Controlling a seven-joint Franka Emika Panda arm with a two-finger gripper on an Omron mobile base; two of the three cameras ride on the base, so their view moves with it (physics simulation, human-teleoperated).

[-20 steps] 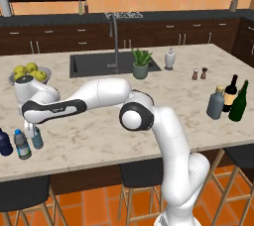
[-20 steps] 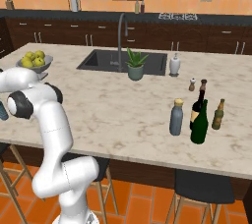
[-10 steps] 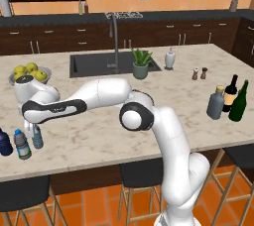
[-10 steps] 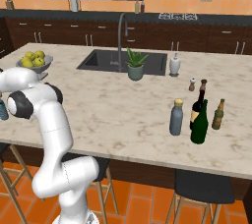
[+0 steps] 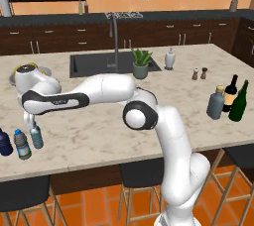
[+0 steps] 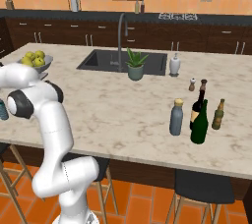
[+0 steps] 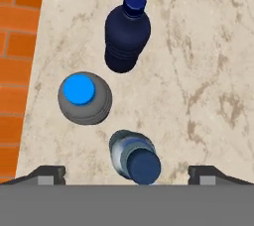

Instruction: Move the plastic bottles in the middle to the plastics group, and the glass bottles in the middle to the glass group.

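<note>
now slim water bottle (image 7: 135,159) upright between the wide-open, empty end effector (image 7: 127,174) fingertips, untouched.

- slim clear water bottle (image 7: 134,159), dark blue cap, upright on counter, near front edge, just beside the plastics pair
- dark navy bottle (image 7: 126,34) and stouter clear bottle (image 7: 84,97), bright blue cap: upright, close together
- green wine bottle (image 6: 199,123) and grey-blue bottle (image 6: 176,117), tan stopper: upright, just beside black wine bottle (image 6: 201,101) and brown bottle (image 6: 217,114)
</note>
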